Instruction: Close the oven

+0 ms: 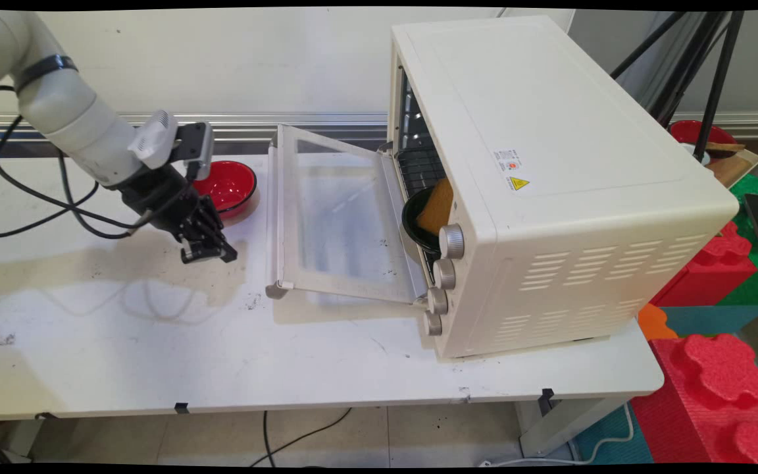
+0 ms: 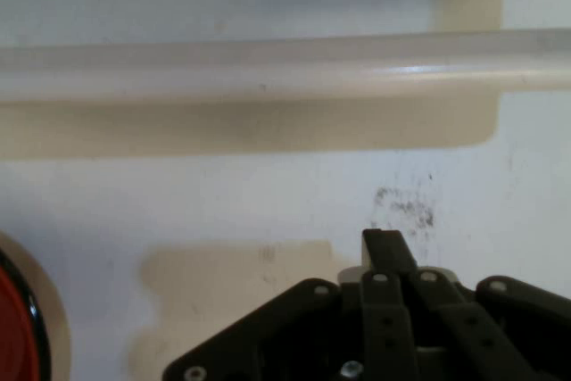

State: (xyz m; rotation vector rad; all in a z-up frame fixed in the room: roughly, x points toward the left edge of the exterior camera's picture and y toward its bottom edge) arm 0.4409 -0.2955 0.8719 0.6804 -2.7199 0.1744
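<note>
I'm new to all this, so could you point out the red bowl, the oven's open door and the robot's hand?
red bowl [image 1: 231, 184]: main view, on its red inside.
oven door [image 1: 336, 217]: main view, on its glass pane.
hand [image 1: 209, 253]: main view, at its black fingertips.

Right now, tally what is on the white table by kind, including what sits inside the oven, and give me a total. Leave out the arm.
Toaster oven, door open: 1
Red bowl, on the table left of the door: 1
Black bowl, inside the oven: 1
Brown slab, leaning in the black bowl: 1
Total: 4
</note>
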